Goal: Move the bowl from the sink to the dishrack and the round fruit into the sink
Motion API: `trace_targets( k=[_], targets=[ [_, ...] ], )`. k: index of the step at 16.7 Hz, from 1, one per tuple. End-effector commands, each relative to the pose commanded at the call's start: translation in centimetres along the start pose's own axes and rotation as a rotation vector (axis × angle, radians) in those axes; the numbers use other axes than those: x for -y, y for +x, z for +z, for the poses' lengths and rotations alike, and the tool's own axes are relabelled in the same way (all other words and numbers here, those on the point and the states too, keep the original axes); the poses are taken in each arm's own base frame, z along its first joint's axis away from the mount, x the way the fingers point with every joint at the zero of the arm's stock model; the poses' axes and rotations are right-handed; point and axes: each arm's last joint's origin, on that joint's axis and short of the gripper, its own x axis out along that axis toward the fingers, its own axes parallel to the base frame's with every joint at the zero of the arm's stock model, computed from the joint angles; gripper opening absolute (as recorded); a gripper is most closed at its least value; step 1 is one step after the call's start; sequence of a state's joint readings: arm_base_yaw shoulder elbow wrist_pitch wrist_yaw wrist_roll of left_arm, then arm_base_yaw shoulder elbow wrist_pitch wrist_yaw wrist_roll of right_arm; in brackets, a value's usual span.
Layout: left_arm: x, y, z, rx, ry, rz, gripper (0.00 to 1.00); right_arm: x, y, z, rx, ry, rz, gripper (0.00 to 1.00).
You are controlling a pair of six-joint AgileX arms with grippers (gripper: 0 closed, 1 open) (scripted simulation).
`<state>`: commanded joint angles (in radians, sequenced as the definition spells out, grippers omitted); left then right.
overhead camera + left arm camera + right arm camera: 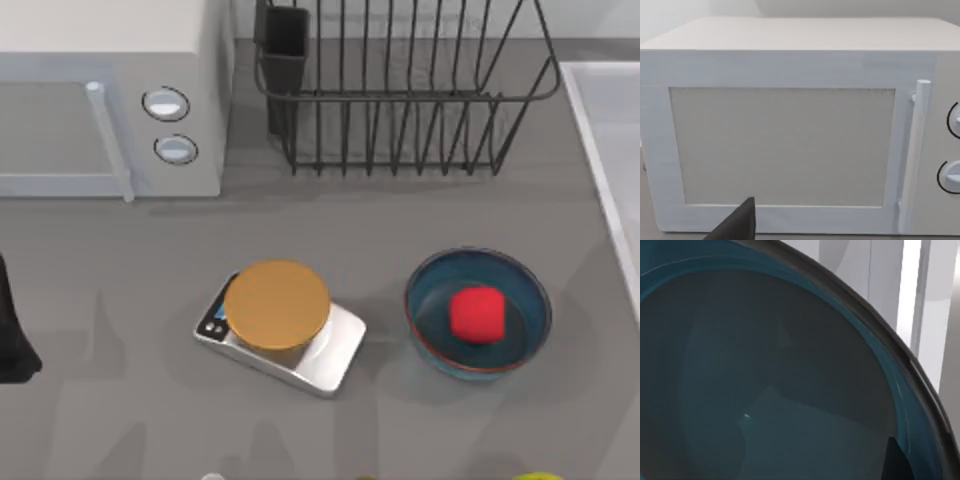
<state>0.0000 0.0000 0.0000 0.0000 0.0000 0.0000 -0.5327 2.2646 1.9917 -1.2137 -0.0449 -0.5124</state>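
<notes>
Right wrist view looks closely into a teal bowl (pixel 765 390); the right gripper's grasp cannot be told. Left arm (pixel 12 335) sits parked at the table's left edge.

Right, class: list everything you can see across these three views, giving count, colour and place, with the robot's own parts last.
table: one, grey, under everything.
microwave: one, white, back left; the left wrist view faces its door.
dishrack: one, black wire, back centre.
cutlery cup: one, dark, at the dishrack's left corner.
sink: one, pale, right edge, partly in view.
kitchen scale: one, silver with a tan round plate, front centre.
bowl: two, teal; one on the table right of the scale, one close in the right wrist view.
block: one, red, inside the table's bowl.
yellow-green thing: one, front edge.
left hand: dark, before the microwave.
right hand: dark, by the close bowl's rim.
</notes>
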Motion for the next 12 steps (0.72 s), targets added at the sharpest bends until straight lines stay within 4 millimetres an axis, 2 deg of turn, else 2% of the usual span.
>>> trace_targets(
  k=[3,6,9,12],
  targets=[
    [0.0,0.0,0.0,0.000,0.000,0.000,1.00,-0.1,-7.6,-6.1,0.002,0.000,-0.004,0.00],
    [0.0,0.0,0.0,0.000,0.000,0.000,1.00,-1.6,-13.3,-12.4,0.005,0.000,-0.007,0.00],
    [0.0,0.0,0.0,0.000,0.000,0.000,1.00,-3.4,-16.3,-17.2,0.007,0.000,-0.006,0.00],
    [0.0,0.0,0.0,0.000,0.000,0.000,1.00,-4.4,-17.4,-19.4,0.007,0.000,-0.002,0.00]
  ],
)
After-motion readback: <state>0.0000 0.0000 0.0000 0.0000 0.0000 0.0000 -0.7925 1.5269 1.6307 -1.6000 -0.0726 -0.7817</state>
